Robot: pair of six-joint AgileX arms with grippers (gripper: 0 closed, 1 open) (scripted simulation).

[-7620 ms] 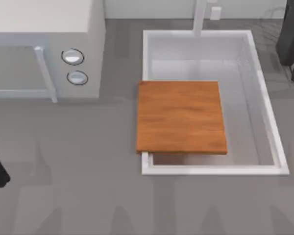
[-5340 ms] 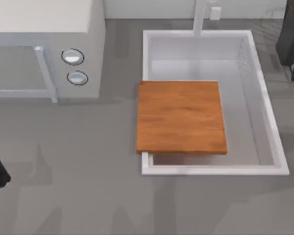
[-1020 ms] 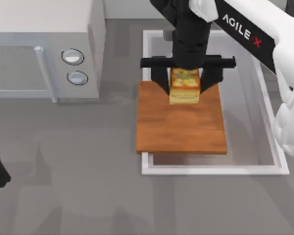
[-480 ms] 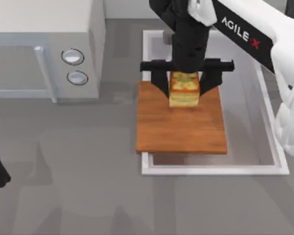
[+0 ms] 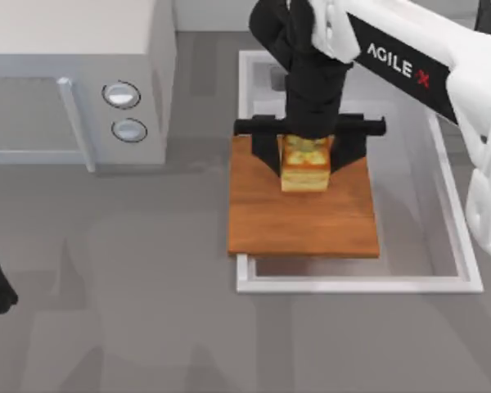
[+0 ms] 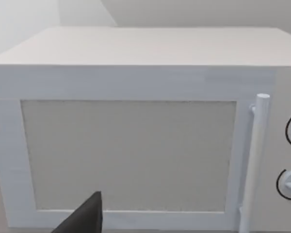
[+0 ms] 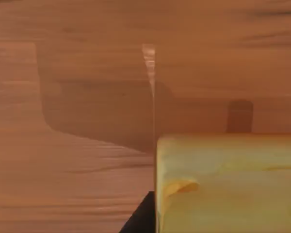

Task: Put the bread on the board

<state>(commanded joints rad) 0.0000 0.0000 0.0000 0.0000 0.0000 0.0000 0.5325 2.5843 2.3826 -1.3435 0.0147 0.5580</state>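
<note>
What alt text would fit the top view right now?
The right claw holds the bread over the far part of the board, which lies across the white sink. A microwave stands at the left; the left arm is parked at the left edge.

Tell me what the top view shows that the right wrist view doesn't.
Top view alone: the right gripper shut on the bread, the white sink under the board, the microwave at the table's left, and the left arm parked at the left edge. Right wrist view alone: the shadow cast on the wood beneath the bread. Both share the bread and the board.
</note>
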